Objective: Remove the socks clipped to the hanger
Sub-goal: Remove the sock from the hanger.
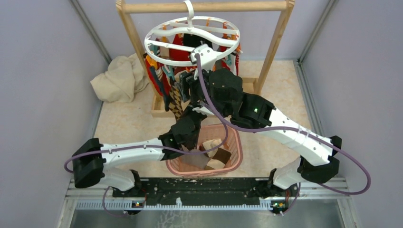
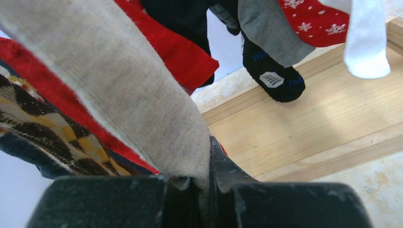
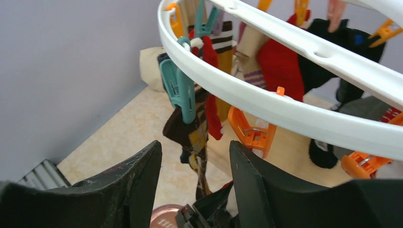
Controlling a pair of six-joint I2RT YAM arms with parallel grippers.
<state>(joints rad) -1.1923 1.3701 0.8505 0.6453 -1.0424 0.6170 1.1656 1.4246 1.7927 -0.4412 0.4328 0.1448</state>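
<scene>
we're holding our left arm (image 1: pixel 133 151) up under the white plastic ring hanger (image 3: pixel 304 116) dangling off the wooden rail (image 1: pixel 214 6), left gripper (image 2: pixel 205 175) clamping tight on a beige knit sock (image 2: pixel 119 80), right arm (image 1: pixel 290 130) bending high, right gripper (image 3: pixel 195 152) with jaws gaping, gripping nothing, hovering just below the rim

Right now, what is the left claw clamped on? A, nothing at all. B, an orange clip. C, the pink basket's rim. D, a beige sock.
D: in the left wrist view the left claw is shut, with the fabric of the beige sock pinched in it.
</scene>
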